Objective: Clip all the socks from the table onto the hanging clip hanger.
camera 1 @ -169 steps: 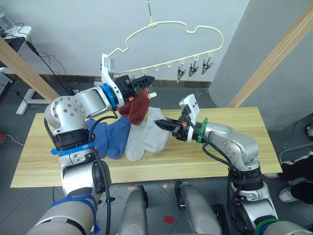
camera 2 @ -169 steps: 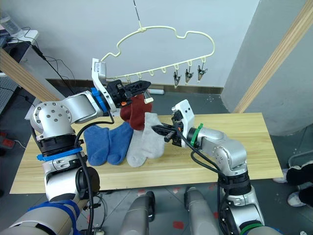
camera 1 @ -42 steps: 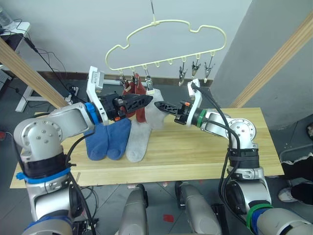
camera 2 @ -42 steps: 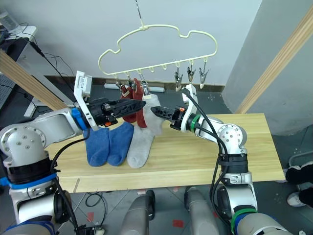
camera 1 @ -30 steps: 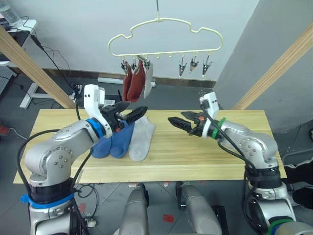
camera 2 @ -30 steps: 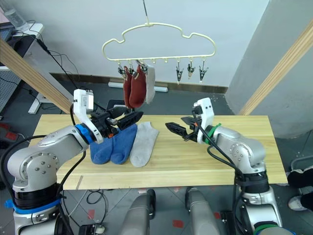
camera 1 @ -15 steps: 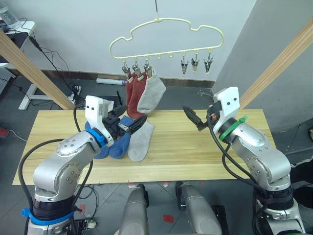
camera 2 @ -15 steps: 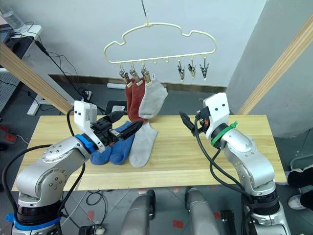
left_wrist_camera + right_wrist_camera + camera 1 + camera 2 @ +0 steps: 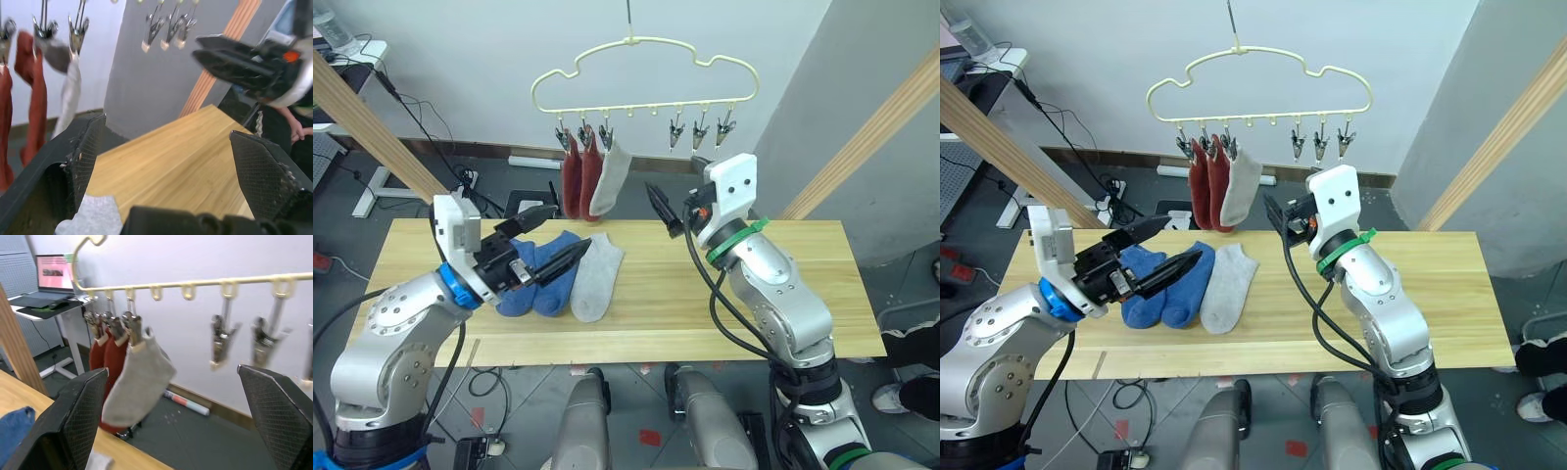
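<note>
Three socks (image 9: 590, 176) hang clipped on the clip hanger (image 9: 646, 78); three remain on the worktop (image 9: 724, 304); my left gripper (image 9: 540, 257) and right gripper (image 9: 661, 208) are both spread, empty.

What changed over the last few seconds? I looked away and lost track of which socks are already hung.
Both red socks were already clipped on the hanger. One grey sock went from the table onto the next clip. Both grippers, open, drew back. Two blue socks and one grey sock stayed on the table; three clips stayed empty.
</note>
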Controlling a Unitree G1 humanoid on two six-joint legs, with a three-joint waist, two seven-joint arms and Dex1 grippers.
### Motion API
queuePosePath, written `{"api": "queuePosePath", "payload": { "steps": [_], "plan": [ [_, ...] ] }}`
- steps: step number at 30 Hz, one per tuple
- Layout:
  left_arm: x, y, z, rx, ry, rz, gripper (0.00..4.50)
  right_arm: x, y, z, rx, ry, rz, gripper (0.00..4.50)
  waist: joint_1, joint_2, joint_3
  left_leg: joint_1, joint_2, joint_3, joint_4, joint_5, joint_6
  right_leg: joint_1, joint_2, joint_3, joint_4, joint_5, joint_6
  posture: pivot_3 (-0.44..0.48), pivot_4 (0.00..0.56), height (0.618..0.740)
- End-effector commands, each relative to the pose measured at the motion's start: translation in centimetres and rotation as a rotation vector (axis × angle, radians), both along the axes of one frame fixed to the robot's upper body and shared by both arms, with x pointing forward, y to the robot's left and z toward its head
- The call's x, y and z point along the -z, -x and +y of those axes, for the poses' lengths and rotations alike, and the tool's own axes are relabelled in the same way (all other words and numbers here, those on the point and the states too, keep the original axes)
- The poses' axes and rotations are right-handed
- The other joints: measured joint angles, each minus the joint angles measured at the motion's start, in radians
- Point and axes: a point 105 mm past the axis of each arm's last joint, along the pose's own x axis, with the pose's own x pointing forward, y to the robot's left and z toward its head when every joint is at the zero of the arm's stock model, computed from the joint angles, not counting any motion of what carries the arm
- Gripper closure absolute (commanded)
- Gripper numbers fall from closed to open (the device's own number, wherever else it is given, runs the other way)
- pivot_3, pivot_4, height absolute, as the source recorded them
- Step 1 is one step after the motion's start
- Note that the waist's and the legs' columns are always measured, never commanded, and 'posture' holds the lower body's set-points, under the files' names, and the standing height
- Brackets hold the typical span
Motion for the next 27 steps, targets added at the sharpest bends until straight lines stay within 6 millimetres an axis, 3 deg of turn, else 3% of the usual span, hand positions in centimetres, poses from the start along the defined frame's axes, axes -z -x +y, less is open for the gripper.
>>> {"api": "queuePosePath", "payload": {
  "steps": [1, 6, 19, 27],
  "plan": [
    [-1.2, 1.4, 0.0, 0.040, -0.009, -0.088, 0.00, -1.1, 0.2, 0.0, 0.024, -0.023, -0.077, 0.22, 0.000, 0.000, 0.000, 0.000, 0.000, 0.000, 0.000, 0.000, 0.000, 0.000, 0.000, 0.000, 0.000, 0.000, 0.000, 0.064, 0.293, 0.740],
    [-1.8, 1.2, 0.3, -0.019, 0.000, -0.139, 0.00, -0.8, -0.6, 0.6, 0.047, -0.012, -0.087, 1.55, 0.001, 0.000, 0.000, 0.001, 0.000, -0.001, 0.000, 0.000, 0.000, 0.000, 0.000, 0.000, 0.002, 0.000, 0.000, 0.078, 0.296, 0.740],
    [-3.6, 0.5, -0.4, -0.029, 0.021, -0.186, 0.00, -1.7, -3.3, 0.5, 0.144, -0.007, -0.120, 1.55, 0.012, 0.000, 0.000, 0.001, 0.001, -0.001, 0.001, 0.000, 0.000, 0.000, 0.001, 0.000, 0.003, 0.000, 0.000, 0.104, 0.308, 0.740],
    [-3.8, 1.1, -1.0, 0.013, 0.026, -0.190, 0.00, -2.4, -4.5, 0.2, 0.174, -0.021, -0.126, 1.55, 0.017, 0.000, 0.000, 0.001, 0.001, -0.001, 0.001, 0.000, 0.000, 0.000, 0.001, 0.000, 0.003, 0.000, 0.000, 0.110, 0.314, 0.740]
  ]
}}
